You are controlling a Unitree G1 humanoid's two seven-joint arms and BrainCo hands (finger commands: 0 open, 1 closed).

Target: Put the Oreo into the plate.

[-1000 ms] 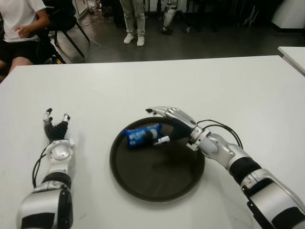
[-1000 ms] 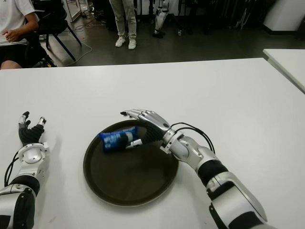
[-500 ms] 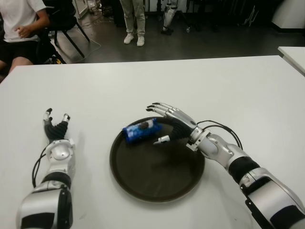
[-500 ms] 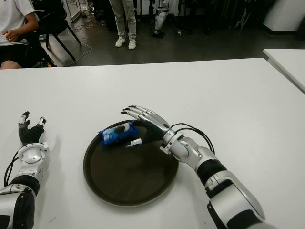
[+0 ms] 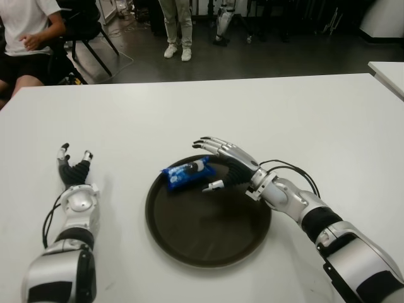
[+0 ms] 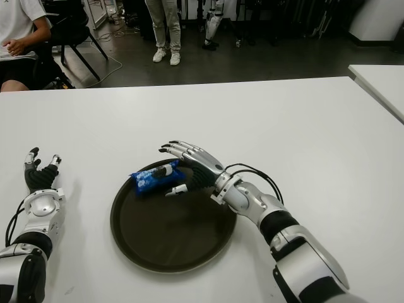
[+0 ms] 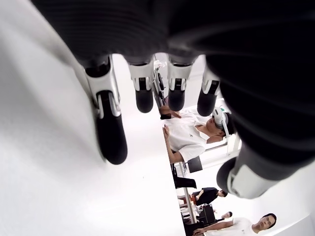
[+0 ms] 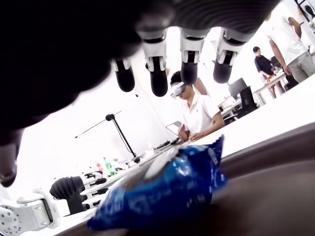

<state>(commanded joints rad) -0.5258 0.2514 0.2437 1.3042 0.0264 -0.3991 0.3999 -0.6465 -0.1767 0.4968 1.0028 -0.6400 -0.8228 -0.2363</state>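
Oreo pack (image 5: 187, 174) lies in plate (image 5: 208, 243), just off right hand (image 5: 222, 165) fingertips, fingers spread, empty; left hand (image 5: 74, 173) idle far left, fingers relaxed.

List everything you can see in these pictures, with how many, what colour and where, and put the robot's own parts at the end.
Oreo pack: one, blue, lying on the far left part of the plate, leaning on its rim.
Plate: one, dark brown, round, on the table in front of the robot.
Table: one, white, filling most of the view.
Second table: one, white, corner only, far right.
People: one seated far left in a white top, one standing beyond the table, legs only.
Right hand: one, silver and black, fingers spread, just right of the pack, holding nothing.
Left hand: one, open, idle on the left of the plate.
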